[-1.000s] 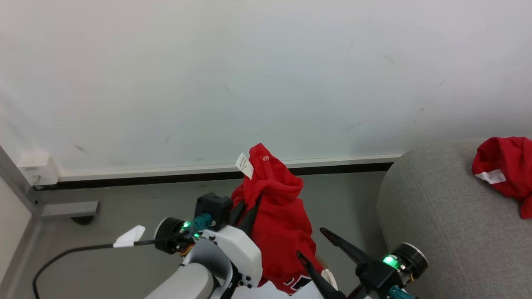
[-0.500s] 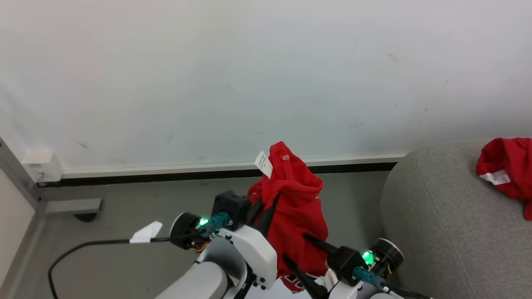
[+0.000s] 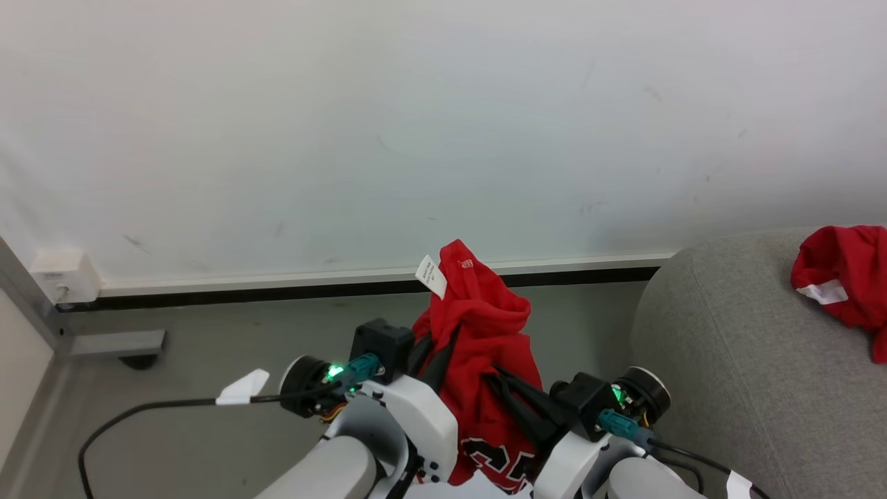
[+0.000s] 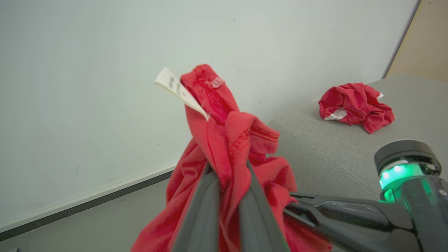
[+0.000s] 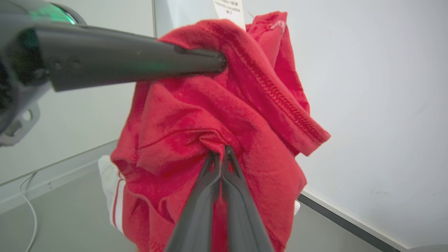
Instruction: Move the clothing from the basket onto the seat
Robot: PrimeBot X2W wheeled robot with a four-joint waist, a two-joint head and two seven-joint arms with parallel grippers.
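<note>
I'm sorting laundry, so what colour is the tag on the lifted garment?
The tag is white with faint dark print; the left wrist view shows it best.

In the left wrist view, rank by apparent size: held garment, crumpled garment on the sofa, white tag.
1. held garment, nearest the camera, so true size unsure
2. crumpled garment on the sofa
3. white tag
</note>
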